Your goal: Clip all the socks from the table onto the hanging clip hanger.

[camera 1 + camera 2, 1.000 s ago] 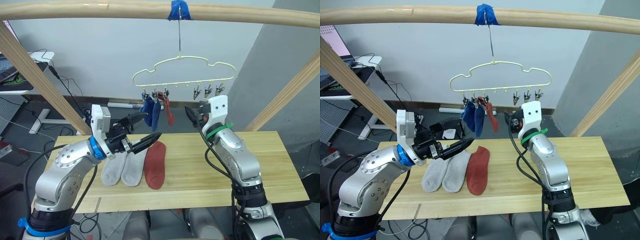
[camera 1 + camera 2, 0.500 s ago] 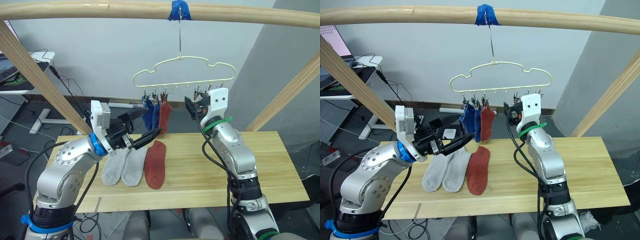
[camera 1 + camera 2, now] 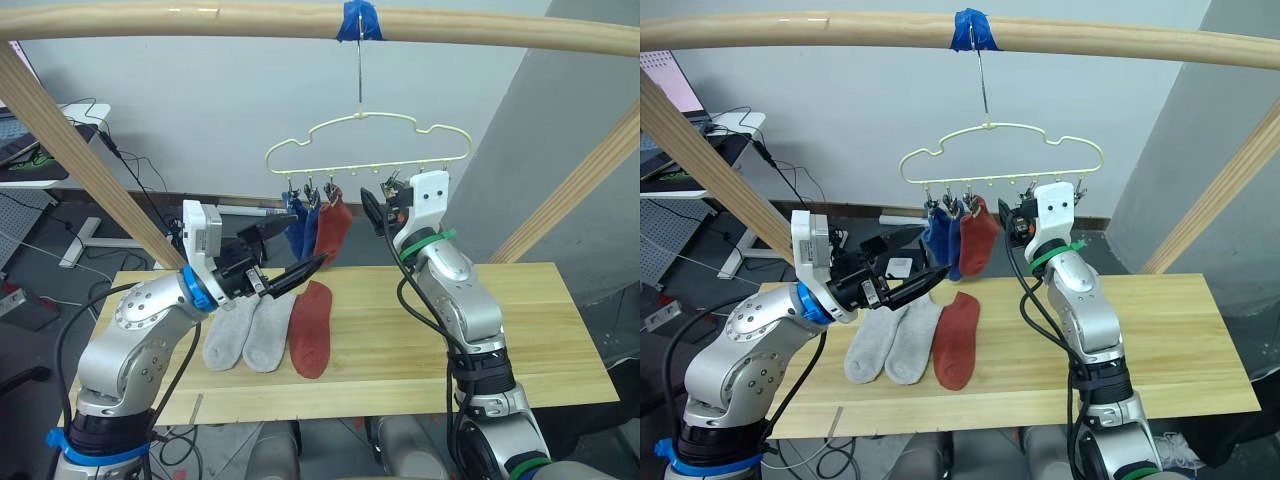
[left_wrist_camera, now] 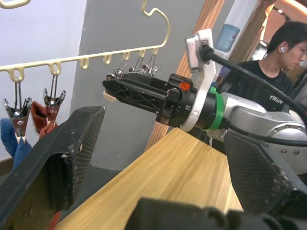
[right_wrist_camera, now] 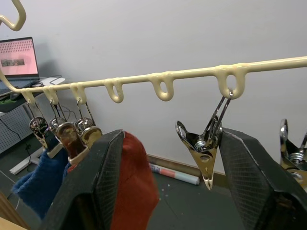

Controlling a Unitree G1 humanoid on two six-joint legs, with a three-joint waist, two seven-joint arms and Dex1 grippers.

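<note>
The pale yellow clip hanger [image 3: 370, 150] hangs by its hook from the top pole. Two blue socks [image 3: 300, 232] and one rust red sock [image 3: 333, 230] hang from its left clips. On the table [image 3: 520, 330] lie two light grey socks [image 3: 245, 335] side by side and one rust red sock [image 3: 310, 330]. My right gripper [image 3: 374, 212] is open and raised to the row of clips. An empty metal clip [image 5: 206, 148] hangs between its fingers [image 5: 103, 187]. My left gripper [image 3: 302, 245] is open and empty, above the grey socks and just left of the hanging socks.
A round wooden pole frame [image 3: 300, 20] spans the top, with slanted legs at both sides. Behind on the left stands a desk with a screen [image 3: 40, 150]. A person [image 4: 273, 62] sits beyond the table in the left wrist view. The table's right half is bare wood.
My right gripper has risen and moved left, up to the hanger's clips. The hanging red sock has swung and now hangs broadside. My left arm has hardly moved.
</note>
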